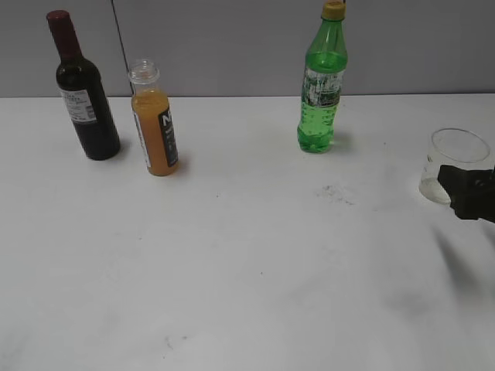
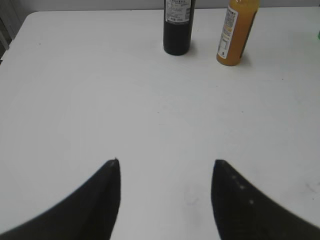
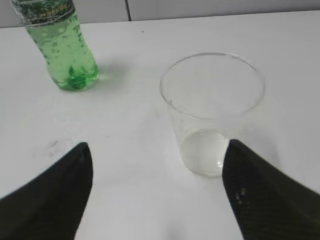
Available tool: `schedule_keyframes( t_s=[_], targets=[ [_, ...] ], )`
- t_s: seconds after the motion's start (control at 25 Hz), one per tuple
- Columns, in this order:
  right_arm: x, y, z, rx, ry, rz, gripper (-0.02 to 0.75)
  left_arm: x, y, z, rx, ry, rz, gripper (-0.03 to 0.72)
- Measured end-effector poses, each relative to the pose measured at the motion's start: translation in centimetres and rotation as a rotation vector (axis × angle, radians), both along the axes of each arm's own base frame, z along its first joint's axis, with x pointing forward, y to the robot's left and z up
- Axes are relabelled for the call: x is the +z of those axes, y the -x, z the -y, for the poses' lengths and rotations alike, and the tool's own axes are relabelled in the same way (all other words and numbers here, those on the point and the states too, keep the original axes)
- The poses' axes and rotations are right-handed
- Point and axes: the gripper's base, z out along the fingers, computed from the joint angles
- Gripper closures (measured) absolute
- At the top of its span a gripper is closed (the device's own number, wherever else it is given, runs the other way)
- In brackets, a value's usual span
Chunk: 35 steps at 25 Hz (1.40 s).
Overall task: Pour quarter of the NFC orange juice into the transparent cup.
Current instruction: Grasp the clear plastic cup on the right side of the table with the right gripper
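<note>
The NFC orange juice (image 1: 155,124) is a small clear bottle of orange liquid with a black label and an open clear neck. It stands upright at the back left, and shows in the left wrist view (image 2: 236,32) far ahead. The transparent cup (image 1: 455,165) stands empty at the right edge; in the right wrist view (image 3: 212,112) it is just ahead of the right finger. My right gripper (image 3: 157,152) is open and empty, its tip (image 1: 468,193) in front of the cup. My left gripper (image 2: 166,165) is open and empty over bare table.
A dark wine bottle (image 1: 83,93) stands left of the juice, also in the left wrist view (image 2: 178,25). A green soda bottle (image 1: 321,85) stands at the back middle, also in the right wrist view (image 3: 60,45). The white table (image 1: 247,255) meets a grey wall behind.
</note>
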Motion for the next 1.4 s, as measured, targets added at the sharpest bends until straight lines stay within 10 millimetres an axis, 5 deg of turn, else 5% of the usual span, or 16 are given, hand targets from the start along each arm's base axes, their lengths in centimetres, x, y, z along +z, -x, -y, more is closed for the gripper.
schedule_keyframes(
  t_s=[0.56,1.4],
  targets=[
    [-5.6,-1.0,0.7,-0.071,0.014,-0.001,0.115,0.0,0.0,0.0,0.0,0.0,0.0,0.245],
    [-8.9,-5.3,1.1,-0.114,0.016,-0.015,0.125,0.0,0.0,0.0,0.0,0.0,0.0,0.245]
  ],
)
